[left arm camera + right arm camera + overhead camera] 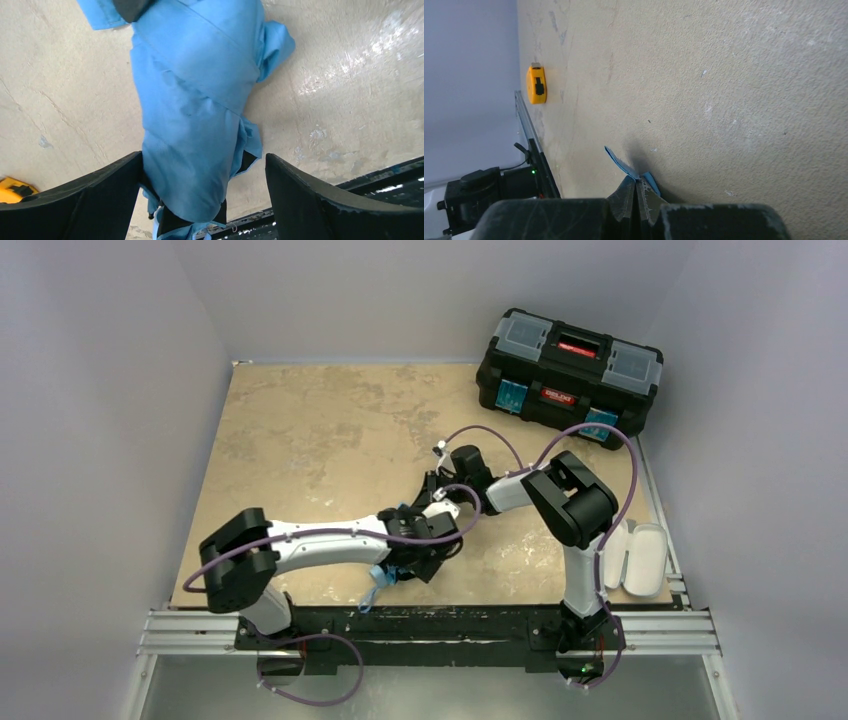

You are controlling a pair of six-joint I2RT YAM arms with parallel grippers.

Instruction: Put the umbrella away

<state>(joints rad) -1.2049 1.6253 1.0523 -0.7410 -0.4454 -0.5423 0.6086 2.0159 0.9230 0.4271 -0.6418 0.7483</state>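
I have the umbrella (195, 100) lying on the table (300, 430) as a loosely wrapped bundle, near the front edge and roughly between the two arm bases. On the overhead camera most of it is hidden under the left arm, and only scraps of blue cloth and some black show.

The left claw (204, 157) is spread wide and straddles the bundle near one end, where black parts show under the blue cloth. The finger on the left of that view seems to brush the cloth, though the angle is too steep for me to be sure. The other finger stands clear, with bare table between it and the umbrella.

The right claw (636, 184) is pressed together at the tips and pinches a small flap of the blue cloth right down at the table surface.

An orange tape measure (536, 84) sits on the table well apart from the right claw, close to the front rail. A black toolbox (568, 375) with its lid down stands at the far right corner. A pale oblong case (640, 558) lies at the right edge, just beside the right arm.
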